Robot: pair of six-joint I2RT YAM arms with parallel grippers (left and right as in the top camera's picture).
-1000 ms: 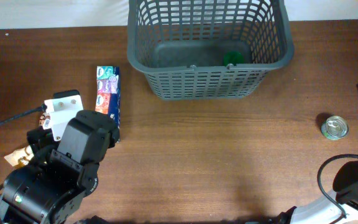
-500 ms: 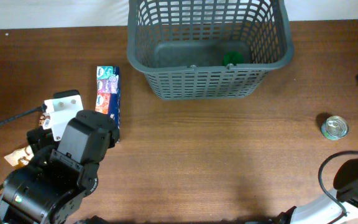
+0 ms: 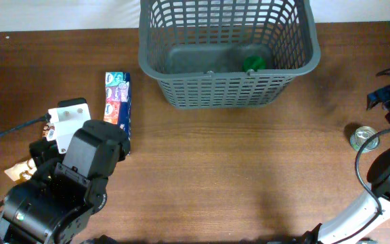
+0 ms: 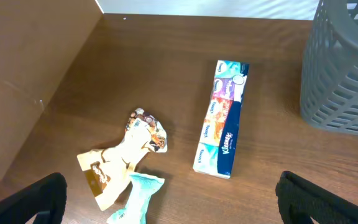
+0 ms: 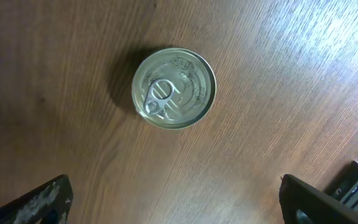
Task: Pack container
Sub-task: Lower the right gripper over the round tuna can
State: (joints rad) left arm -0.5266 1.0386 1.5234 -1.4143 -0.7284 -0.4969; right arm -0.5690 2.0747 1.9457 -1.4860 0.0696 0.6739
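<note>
Sitting at the far side of the bench (image 3: 215,169), the container (image 3: 229,88) is holding only a green-lidded jar (image 3: 253,63), so packing is barely getting under way. The tin can (image 5: 174,88), tissue pack (image 4: 222,118) and snack wrappers (image 4: 123,165) are lying outside it. The right pincer (image 5: 179,205) is hanging spread wide over the can, and the left pincer (image 4: 173,202) is gaping empty over the wrappers.

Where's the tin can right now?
In the overhead view the tin can stands on the table, far right of the basket; the right wrist view looks straight down on it.
</note>
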